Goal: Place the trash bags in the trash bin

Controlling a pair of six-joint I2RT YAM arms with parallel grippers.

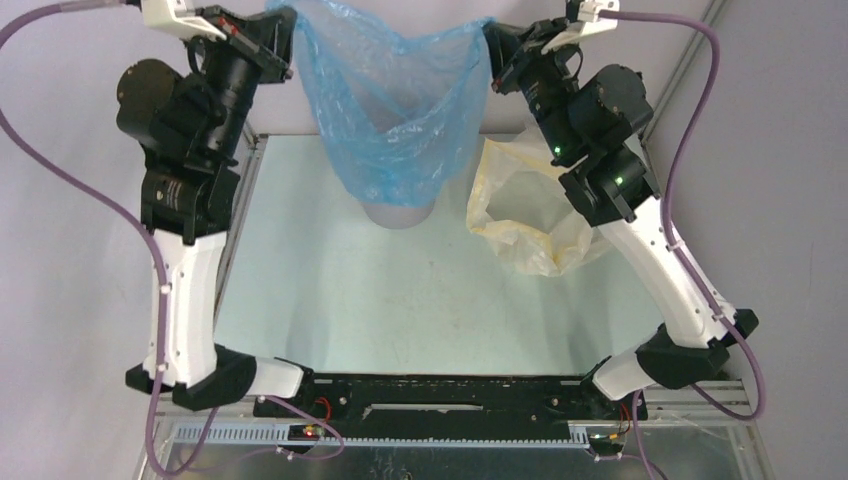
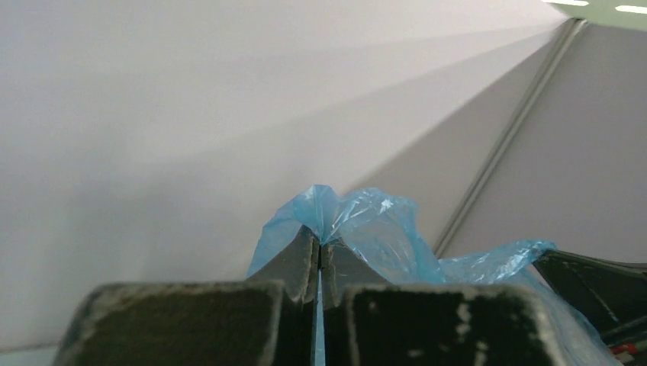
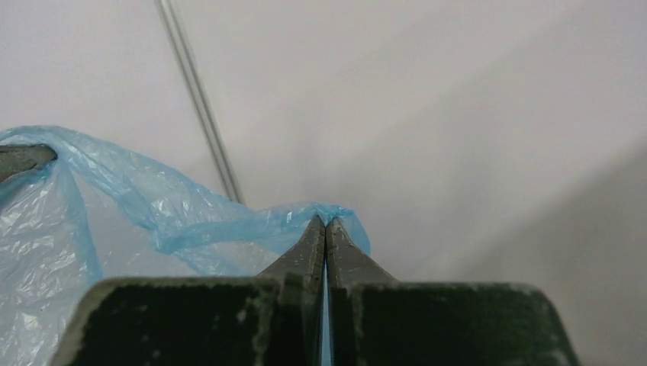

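The blue trash bag (image 1: 395, 110) hangs stretched open between my two raised grippers at the back of the table. My left gripper (image 1: 285, 25) is shut on its left rim, seen in the left wrist view (image 2: 320, 236) with blue film (image 2: 374, 229) pinched between the jaws. My right gripper (image 1: 490, 45) is shut on its right rim, seen in the right wrist view (image 3: 326, 223) with the blue film (image 3: 114, 198) trailing left. The trash bin (image 1: 398, 213) stands under the bag; only a grey sliver shows below the bag's bottom.
A pale yellow translucent bag (image 1: 525, 205) lies crumpled on the table to the right of the bin, beside the right arm. The light table top (image 1: 400, 300) lies in front of the bin, with metal edge rails on the left and back.
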